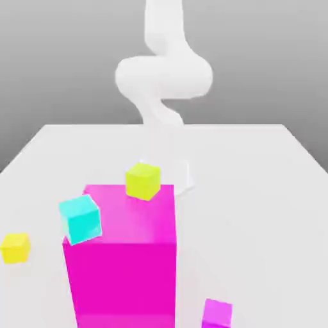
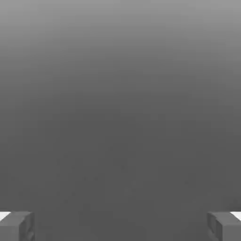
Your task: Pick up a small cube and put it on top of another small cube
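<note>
- Lying on the white table [image 1: 256,192], the small glossy magenta-purple cube [image 1: 216,313] is being seen at the exterior view's lower right.
- The small cyan cube [image 1: 81,218] is being seen on top of the large magenta block [image 1: 122,269].
- The gripper [image 2: 120,226] is being held spread wide, grasping nothing.

Exterior view faces the arm [image 1: 163,70] across the table [image 1: 256,192], low and near.

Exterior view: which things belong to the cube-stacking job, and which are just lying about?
Job: small glossy magenta-purple cube; small cyan cube; open gripper.
Lying about: large magenta block; small yellow-green cube on top of the block; small yellow cube at the exterior view's left.
</note>
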Robot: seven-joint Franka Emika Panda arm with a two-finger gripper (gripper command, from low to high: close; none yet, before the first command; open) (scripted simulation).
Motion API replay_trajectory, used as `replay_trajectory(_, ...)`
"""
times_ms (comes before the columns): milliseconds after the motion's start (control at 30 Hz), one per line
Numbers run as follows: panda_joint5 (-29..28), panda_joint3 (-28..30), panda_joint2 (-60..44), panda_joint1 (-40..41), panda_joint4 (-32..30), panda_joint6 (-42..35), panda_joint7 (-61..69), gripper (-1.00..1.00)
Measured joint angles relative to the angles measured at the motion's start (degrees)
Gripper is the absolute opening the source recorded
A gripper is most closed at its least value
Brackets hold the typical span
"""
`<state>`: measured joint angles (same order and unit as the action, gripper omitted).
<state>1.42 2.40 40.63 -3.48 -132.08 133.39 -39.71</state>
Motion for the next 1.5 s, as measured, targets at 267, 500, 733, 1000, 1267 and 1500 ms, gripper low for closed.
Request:
replay_trajectory(267,5.76,6.63,-16.94,-9.82,-0.97,5.19,20.7,0.0)
replay_trajectory(500,11.15,8.71,-31.55,-14.66,-1.77,9.56,38.73,0.0)
replay_trajectory(733,12.56,7.8,-45.51,-16.9,-2.74,14.42,53.98,0.0)
replay_trajectory(1000,6.54,6.81,-60.13,-17.25,-3.6,21.8,64.04,0.0)
replay_trajectory(1267,8.34,4.56,-67.92,-15.52,-2.09,27.61,66.04,-1.0)
replay_trajectory(1500,5.83,6.56,-60.62,-17.0,-3.7,21.93,64.2,-1.0)
